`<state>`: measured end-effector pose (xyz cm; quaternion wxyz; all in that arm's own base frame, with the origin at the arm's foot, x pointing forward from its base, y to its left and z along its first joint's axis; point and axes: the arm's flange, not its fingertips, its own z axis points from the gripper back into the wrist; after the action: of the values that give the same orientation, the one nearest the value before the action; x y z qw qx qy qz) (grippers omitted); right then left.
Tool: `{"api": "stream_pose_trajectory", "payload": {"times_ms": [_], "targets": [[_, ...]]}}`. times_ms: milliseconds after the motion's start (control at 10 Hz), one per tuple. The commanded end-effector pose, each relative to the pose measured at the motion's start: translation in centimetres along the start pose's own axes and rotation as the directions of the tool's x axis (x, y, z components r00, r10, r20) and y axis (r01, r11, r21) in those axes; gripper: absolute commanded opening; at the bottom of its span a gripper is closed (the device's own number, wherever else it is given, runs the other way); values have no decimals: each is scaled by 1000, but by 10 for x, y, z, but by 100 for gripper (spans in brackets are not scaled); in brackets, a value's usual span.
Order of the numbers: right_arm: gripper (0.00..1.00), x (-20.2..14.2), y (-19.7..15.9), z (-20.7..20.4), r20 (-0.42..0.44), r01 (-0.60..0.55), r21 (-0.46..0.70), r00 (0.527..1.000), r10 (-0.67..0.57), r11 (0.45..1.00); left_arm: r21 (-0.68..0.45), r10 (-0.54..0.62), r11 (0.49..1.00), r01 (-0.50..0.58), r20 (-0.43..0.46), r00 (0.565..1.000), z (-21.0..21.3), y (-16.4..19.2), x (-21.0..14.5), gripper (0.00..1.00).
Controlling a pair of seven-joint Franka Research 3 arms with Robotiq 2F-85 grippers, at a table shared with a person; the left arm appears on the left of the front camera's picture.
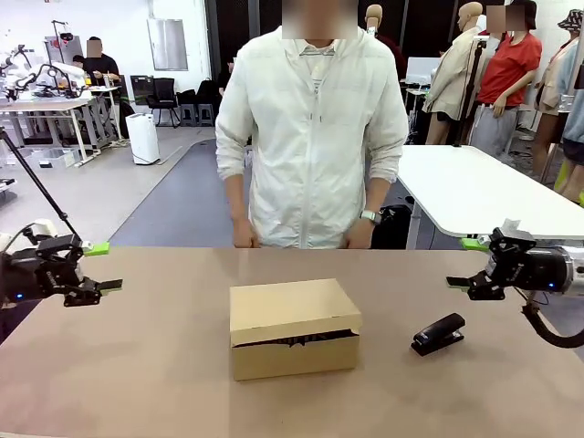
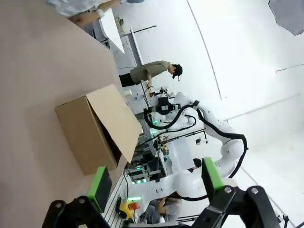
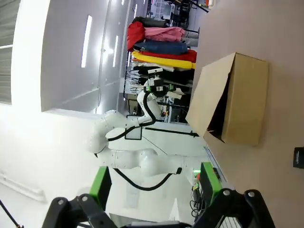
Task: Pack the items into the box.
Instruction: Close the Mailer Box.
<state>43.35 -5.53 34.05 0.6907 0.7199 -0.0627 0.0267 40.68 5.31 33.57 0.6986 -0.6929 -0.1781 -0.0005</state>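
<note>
The brown cardboard box (image 1: 292, 342) sits mid-table with its flap lid lowered almost shut. A narrow dark slit shows under the lid's front edge, and I cannot tell what lies inside. The items are hidden. My left gripper (image 1: 103, 266) hovers open over the table's left edge, well left of the box. My right gripper (image 1: 464, 263) hovers open at the right, its fingers pointing toward the middle. From the left wrist, the gripper (image 2: 156, 183) is open with the box (image 2: 95, 133) far ahead. The right wrist view has that gripper (image 3: 156, 185) open too, and the box (image 3: 237, 97) beyond it.
A black stapler (image 1: 438, 334) lies on the table right of the box, below my right gripper, and it appears again as the stapler (image 3: 298, 157) at the picture's edge. A person in a white jacket (image 1: 310, 137) stands at the far edge, hands down.
</note>
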Motion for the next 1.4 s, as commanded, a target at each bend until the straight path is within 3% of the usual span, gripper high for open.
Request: {"api": "stream_pose_trajectory", "payload": {"times_ms": [0, 1300], "targets": [[100, 3, 8, -20, -59, -25, 30, 998, 27, 999, -25, -50, 999, 49, -63, 997, -26, -4, -1, 100], [100, 3, 8, -20, -59, -25, 30, 998, 27, 999, -25, -50, 999, 49, -63, 997, -26, -4, -1, 100]]}}
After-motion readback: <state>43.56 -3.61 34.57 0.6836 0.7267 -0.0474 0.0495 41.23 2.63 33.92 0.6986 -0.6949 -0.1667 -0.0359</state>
